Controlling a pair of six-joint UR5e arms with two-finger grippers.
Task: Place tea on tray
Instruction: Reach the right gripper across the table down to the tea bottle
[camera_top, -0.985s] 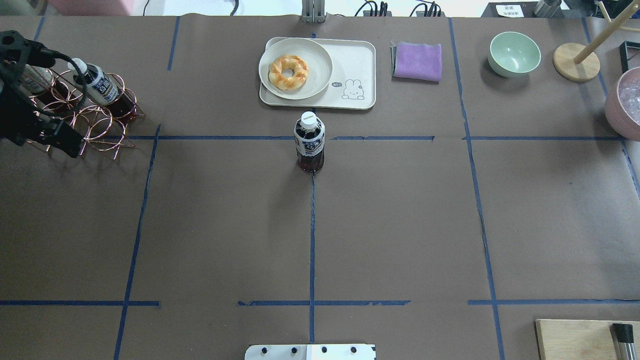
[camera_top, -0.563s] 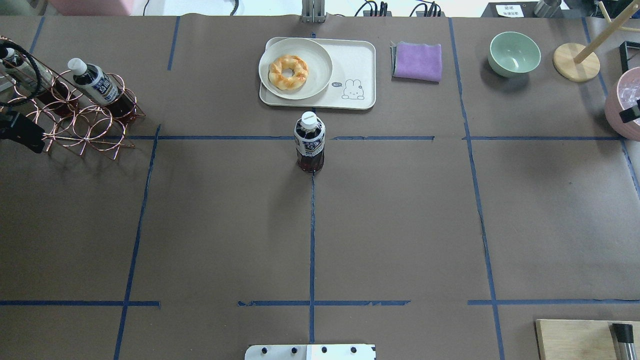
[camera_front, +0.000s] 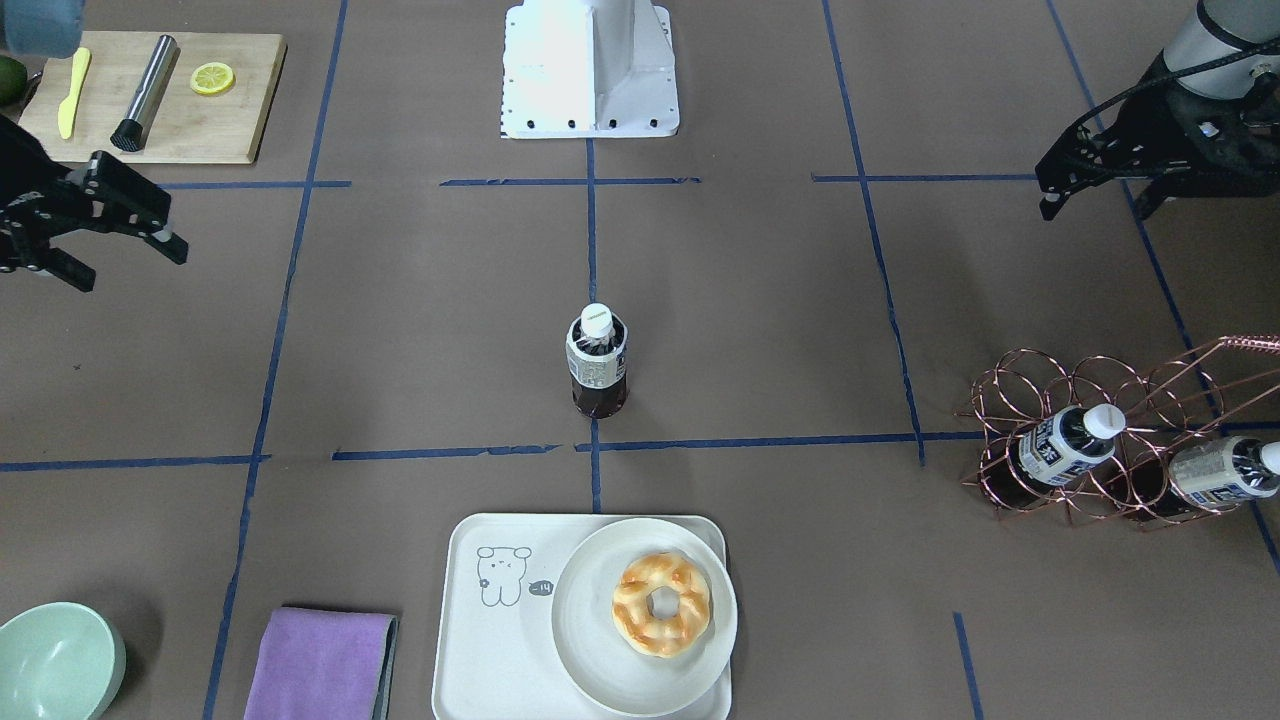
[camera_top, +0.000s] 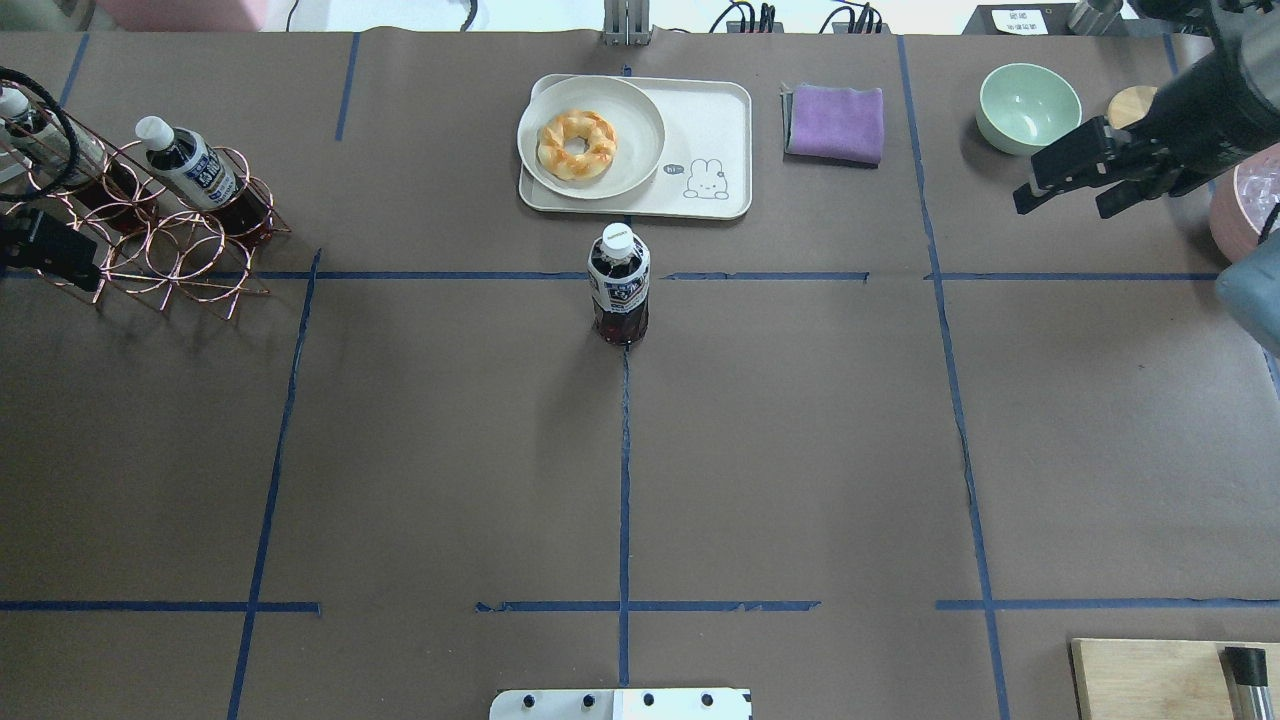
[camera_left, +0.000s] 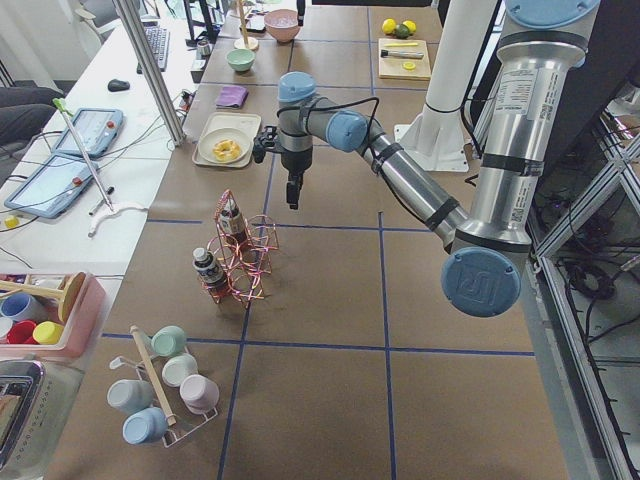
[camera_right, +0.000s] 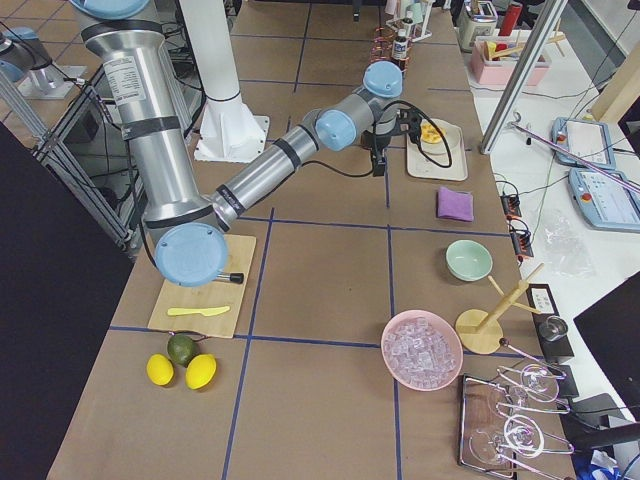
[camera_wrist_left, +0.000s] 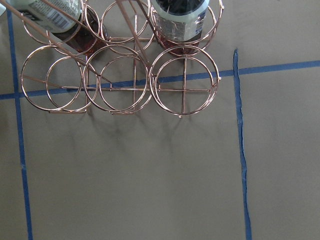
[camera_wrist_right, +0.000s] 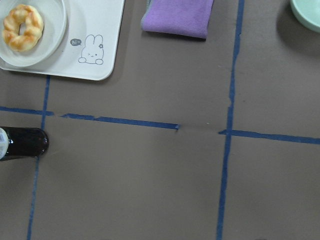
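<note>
Both arms hover over opposite ends of the bench (camera_top: 800, 450). The right gripper (camera_top: 1062, 206) and the left gripper (camera_front: 1093, 208) are spread wide and empty. The tea (camera_top: 620, 288) stands upright near the tray (camera_top: 715, 120), apart from it. The tray carries a plate (camera_top: 640, 160) with a doughnut (camera_top: 577, 143).

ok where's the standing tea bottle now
In the overhead view the tea stands upright mid-table, where the blue tape lines cross, just on the robot's side of the tray, not on it.

Robot lab, tape-gridded table (camera_top: 800, 450)
</note>
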